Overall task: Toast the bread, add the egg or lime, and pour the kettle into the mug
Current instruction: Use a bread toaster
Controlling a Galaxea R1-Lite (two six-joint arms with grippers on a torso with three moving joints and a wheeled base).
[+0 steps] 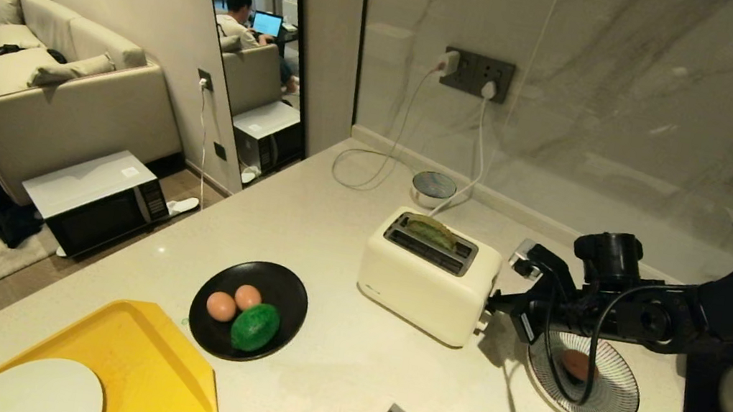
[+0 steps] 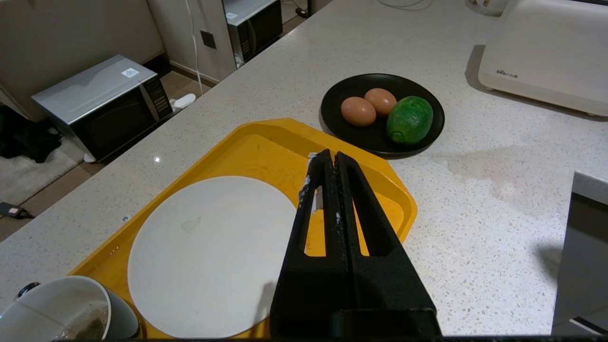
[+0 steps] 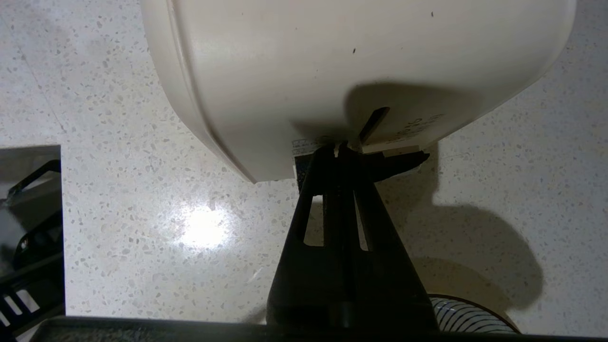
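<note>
bread [image 1: 432, 229], pale green, sits in the smooth cream toaster [image 1: 427, 284]; right gripper [image 3: 338, 151], fingers pressed together, touches its end.

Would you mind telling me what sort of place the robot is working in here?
Most likely a home kitchen open to a living room: a speckled stone counter holds a cream toaster, a marble-look wall carries a socket panel, and a beige sofa stands beyond.

Soft indoor light, sharp pictures.
We see glare on the counter [image 3: 204, 228], a dark shadow under the toaster [image 3: 332, 71], and bowed head-view edges.
</note>
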